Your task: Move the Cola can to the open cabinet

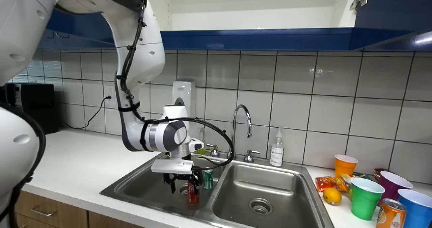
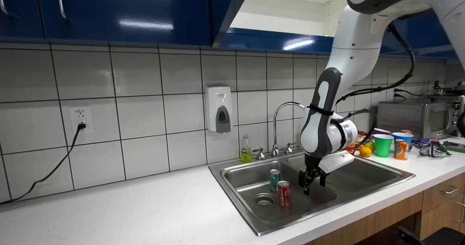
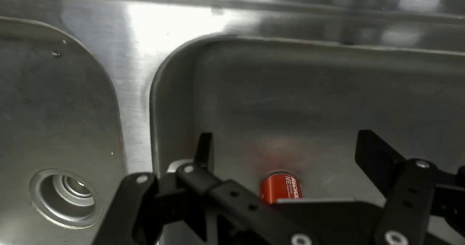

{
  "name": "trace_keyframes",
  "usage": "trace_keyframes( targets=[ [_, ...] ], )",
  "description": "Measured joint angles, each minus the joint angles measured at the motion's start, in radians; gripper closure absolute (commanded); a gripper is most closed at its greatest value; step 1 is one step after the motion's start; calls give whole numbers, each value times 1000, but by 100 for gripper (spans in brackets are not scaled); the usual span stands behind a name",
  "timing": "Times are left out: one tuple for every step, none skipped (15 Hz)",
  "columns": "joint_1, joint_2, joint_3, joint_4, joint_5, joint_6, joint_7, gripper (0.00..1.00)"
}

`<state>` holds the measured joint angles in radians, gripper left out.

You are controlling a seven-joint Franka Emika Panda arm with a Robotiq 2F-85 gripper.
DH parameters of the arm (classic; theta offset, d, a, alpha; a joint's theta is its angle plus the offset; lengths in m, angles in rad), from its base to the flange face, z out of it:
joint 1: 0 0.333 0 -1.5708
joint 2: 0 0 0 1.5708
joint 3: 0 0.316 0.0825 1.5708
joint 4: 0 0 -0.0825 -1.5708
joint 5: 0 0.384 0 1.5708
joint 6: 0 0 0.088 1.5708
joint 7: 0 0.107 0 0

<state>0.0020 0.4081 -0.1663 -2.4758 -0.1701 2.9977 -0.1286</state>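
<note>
The red Cola can [image 1: 193, 195] stands upright in a sink basin; it also shows in an exterior view [image 2: 284, 195]. In the wrist view its red lower side [image 3: 279, 190] shows between the fingers, and its upper part is hidden behind the gripper's body. My gripper [image 1: 185, 186] is open and empty, above the basin and apart from the can; it also shows in an exterior view [image 2: 314, 187] and in the wrist view [image 3: 285, 143]. The open cabinet [image 1: 256, 40] hangs above the sink with blue fronts and a white interior; it also shows in an exterior view [image 2: 279, 16].
A green can [image 2: 274, 180] stands close to the Cola can. The steel sink [image 1: 219, 204] has two basins and a tall faucet [image 1: 249, 120]. A pump bottle [image 1: 277, 150] stands behind it. Plastic cups [image 1: 366, 201], an orange can [image 1: 391, 216] and snack packets sit beside it.
</note>
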Motion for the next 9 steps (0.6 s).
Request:
trace_keyframes(
  targets=[
    [13,16,-8,10,0,15,7,0],
    [26,33,-16,20,0,30,12,0],
    [36,48,-21,29,0,43,16,0],
    [46,63,-26,38,0,56,22,0],
    [55,78,-31,46,0,69,30,0],
    [65,90,-37,55,0,79,38,0],
    [77,104,-47,64,1,90,46,0],
    [88,117,-56,74,2,100,53,0],
    [99,131,-67,84,3,111,61,0]
  ],
)
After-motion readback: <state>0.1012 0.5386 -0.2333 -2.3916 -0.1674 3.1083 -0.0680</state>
